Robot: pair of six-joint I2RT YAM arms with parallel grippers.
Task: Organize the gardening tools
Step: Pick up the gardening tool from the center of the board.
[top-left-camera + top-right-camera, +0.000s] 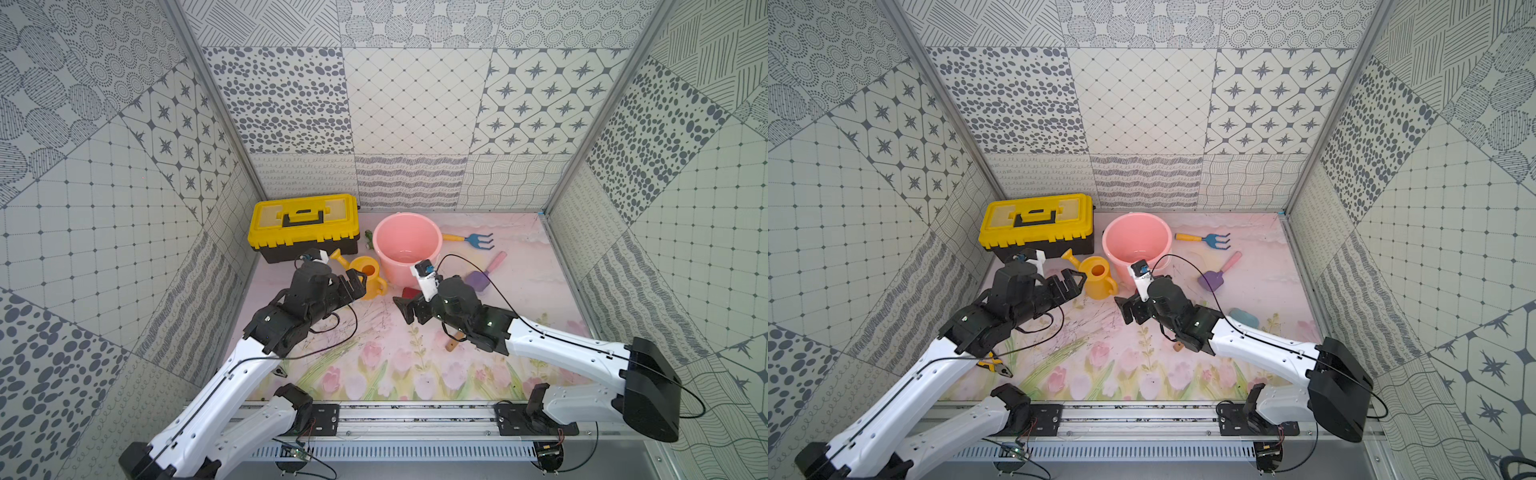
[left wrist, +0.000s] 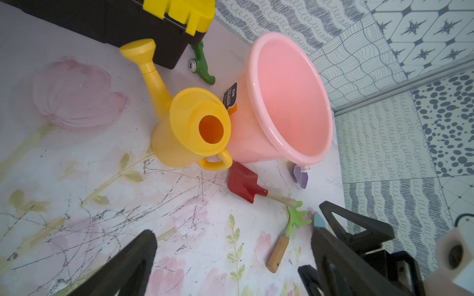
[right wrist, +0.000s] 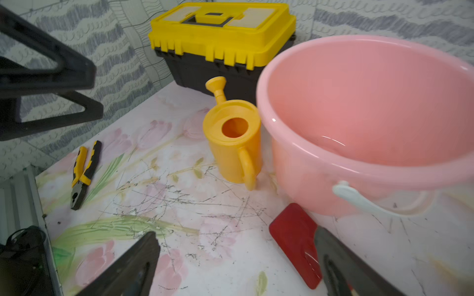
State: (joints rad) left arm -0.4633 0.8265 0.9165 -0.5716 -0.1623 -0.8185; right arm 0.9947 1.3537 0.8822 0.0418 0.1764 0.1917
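Beside the pink bucket [image 1: 407,237] on the flowered tabletop [image 1: 365,357], toward the back wall, lay the blue fork [image 1: 478,240]. The purple scoop [image 1: 478,280] with its pink handle lay on the bucket's right side. The red spade [image 2: 243,185] lay just in front of the bucket, its blade near the handle of a yellow watering can [image 1: 370,274]. The green rake [image 2: 295,220] lay with its tines just beside the end of the spade's wooden handle. A light-blue trowel [image 1: 1244,316] showed partly beside the right arm.

The left pincer [image 1: 356,284] hovered near the watering can, its fingers spread wide with nothing between them. The right pincer [image 1: 405,311] (also spread and empty) hung close by the spade's blade; it did not touch the blade. A yellow-and-black toolbox [image 1: 303,224] stood shut at the back left, and pliers [image 1: 994,365] lay beneath the left arm.
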